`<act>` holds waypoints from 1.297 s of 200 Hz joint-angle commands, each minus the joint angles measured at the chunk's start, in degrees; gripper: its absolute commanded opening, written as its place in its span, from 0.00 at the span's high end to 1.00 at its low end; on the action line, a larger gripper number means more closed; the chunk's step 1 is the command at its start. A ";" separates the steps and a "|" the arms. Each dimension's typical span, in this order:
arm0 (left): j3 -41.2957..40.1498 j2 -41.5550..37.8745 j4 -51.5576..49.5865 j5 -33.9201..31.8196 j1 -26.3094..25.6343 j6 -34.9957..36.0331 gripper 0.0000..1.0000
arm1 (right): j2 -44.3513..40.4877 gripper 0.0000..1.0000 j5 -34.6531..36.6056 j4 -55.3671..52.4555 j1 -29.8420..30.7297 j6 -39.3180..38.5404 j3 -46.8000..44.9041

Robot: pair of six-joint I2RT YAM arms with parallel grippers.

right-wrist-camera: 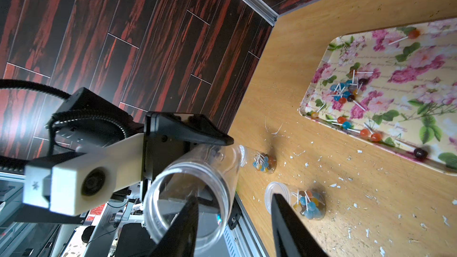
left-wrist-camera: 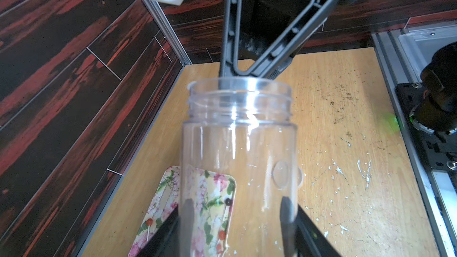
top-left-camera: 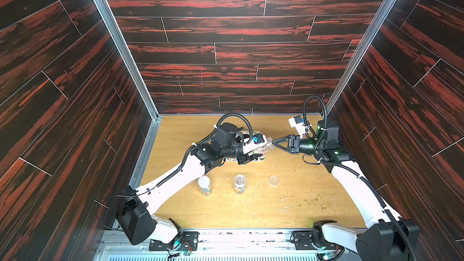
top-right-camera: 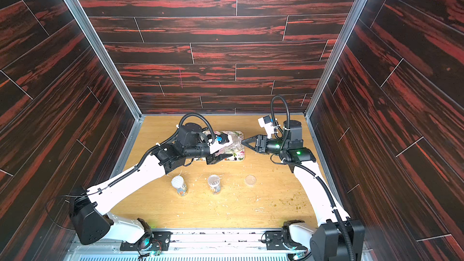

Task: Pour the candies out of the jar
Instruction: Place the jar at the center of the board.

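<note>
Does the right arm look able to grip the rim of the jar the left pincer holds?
Probably yes: the right pincer is open and straddles the rim of the uncapped jar; the left pincer grips farther down, leaving the mouth clear.

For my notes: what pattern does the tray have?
The tray has pink flowers, green leaves, pale yellow ground; best in the right wrist view.

Brightly, evenly lit from above the pale wooden tabletop (top-left-camera: pixel 226 212), shadows soft. Streaked with glare on the clear plastic jar (left-wrist-camera: pixel 238 144) over that tabletop, blurred close up. Straight along the dark red plank walls (top-left-camera: pixel 50 71) around it.
</note>
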 commanded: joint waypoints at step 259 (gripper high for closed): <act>5.01 2.47 -4.48 -1.56 -2.73 5.47 0.04 | 0.09 1.00 1.67 -12.46 1.47 -9.51 3.26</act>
